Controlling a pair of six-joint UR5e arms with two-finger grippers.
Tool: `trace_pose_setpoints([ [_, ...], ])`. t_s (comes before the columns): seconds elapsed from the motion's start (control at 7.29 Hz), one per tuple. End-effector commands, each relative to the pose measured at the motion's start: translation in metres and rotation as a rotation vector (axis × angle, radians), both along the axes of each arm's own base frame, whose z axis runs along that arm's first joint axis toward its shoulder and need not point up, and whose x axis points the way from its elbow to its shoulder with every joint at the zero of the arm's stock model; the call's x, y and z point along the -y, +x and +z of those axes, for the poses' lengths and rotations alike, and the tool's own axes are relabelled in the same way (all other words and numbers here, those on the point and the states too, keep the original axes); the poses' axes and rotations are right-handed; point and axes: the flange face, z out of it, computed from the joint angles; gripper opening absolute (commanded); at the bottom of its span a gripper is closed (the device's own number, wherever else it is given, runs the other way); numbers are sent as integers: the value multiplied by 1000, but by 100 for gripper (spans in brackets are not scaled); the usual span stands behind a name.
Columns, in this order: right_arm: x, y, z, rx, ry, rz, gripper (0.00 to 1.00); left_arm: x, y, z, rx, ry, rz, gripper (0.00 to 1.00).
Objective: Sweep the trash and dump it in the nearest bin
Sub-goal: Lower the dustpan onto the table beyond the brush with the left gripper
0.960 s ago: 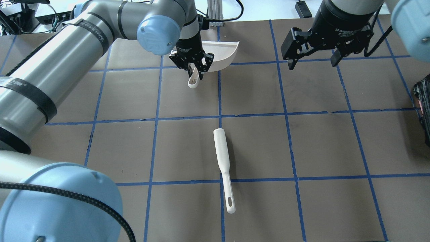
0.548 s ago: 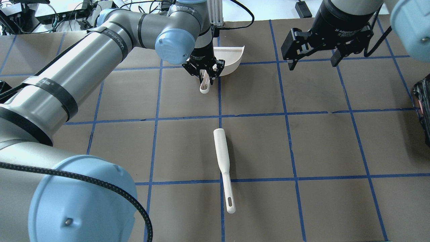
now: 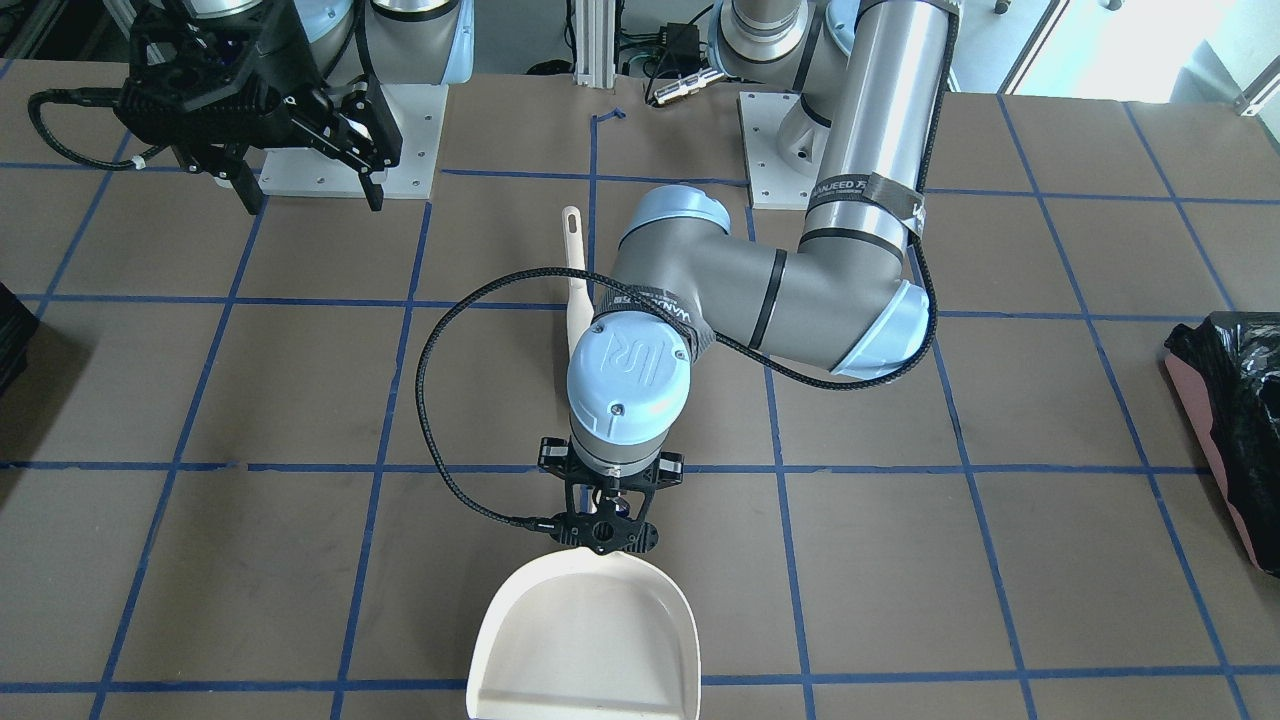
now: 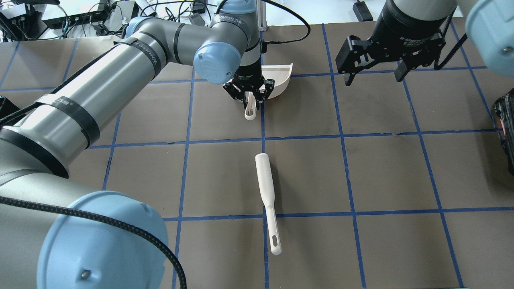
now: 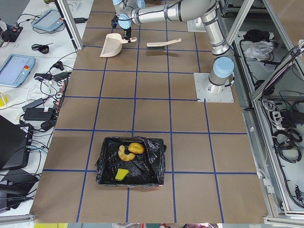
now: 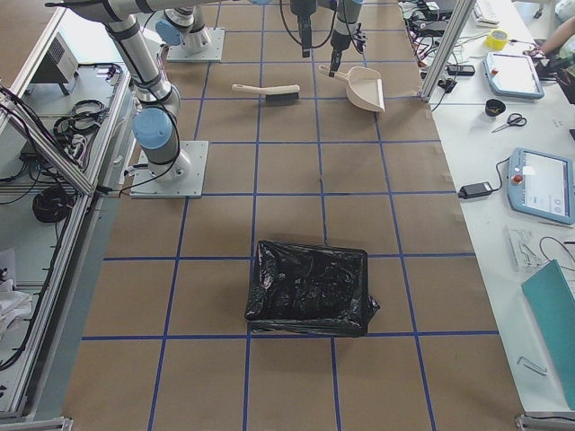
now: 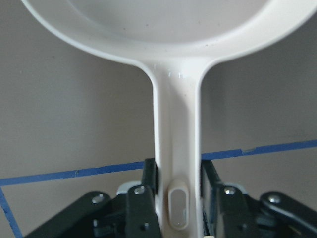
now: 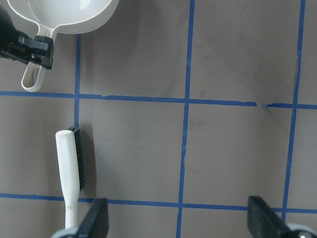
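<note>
The trash is being held in the bin (image 5: 154, 164) at the tabletop's left end: a cream slice (image 5: 124, 153), a potato-like piece (image 5: 137, 148) and a sponge wedge (image 5: 121, 175). Near the middle of the far edge, the handle of the dustpan (image 4: 277, 78) is being clamped by the left gripper (image 4: 249, 102). The brush (image 4: 266, 188) is being left untouched at the tabletop's middle. The right gripper (image 4: 373, 78) is being held above the tabletop toward the far edge, jaws spread wide.

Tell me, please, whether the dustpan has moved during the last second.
Yes. Overhead, the dustpan in the left gripper has shifted right, its handle now nearer the vertical blue tape line.
</note>
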Motion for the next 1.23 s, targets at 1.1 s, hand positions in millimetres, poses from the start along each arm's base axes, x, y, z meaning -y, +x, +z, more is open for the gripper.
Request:
trace_pose_setpoints([
  [1.1,0,-3,-2,-18,5,3,100,-16,-22,-5,3,30,16,0],
])
